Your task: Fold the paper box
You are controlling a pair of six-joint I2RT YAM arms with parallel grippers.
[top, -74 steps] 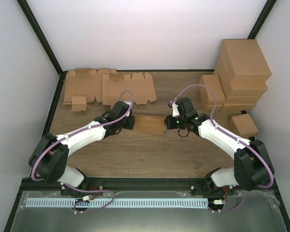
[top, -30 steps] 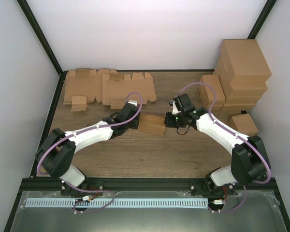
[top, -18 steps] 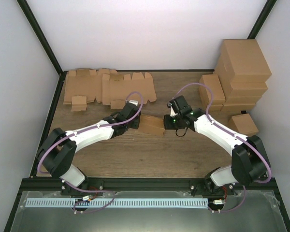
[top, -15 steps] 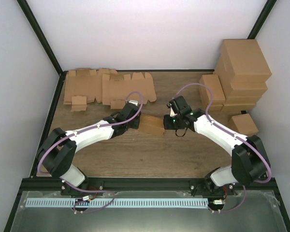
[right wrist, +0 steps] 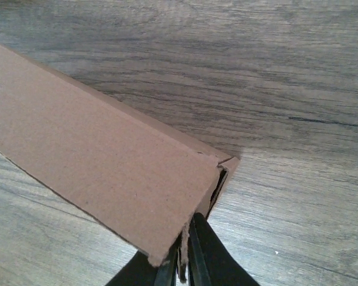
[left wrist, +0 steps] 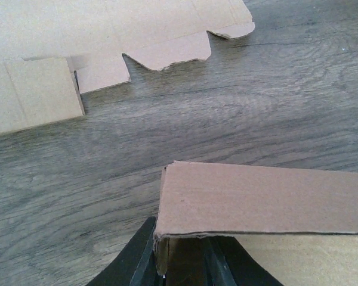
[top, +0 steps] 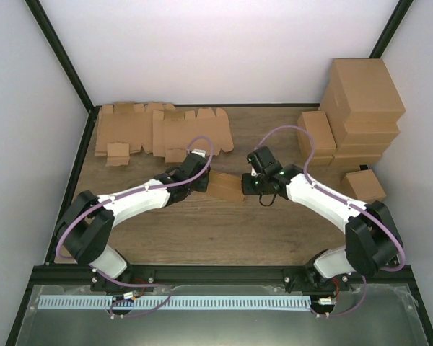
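Paper box (top: 227, 186) near flat blanks (top: 162, 130) (cartons (top: 364, 101) far right)

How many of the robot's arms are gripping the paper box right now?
1. The left arm's fingers are partly open around the paper box at its left end, and the right arm's fingers pinch a thin wall at its right end.

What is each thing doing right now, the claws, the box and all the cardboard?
paper box: partly folded, held at its right end.
left claw: partly open at one end of the paper box.
right claw: shut on the other end.
flat cardboard sheets: unfolded, lying flat.
stacked boxes: folded shut, piled up.
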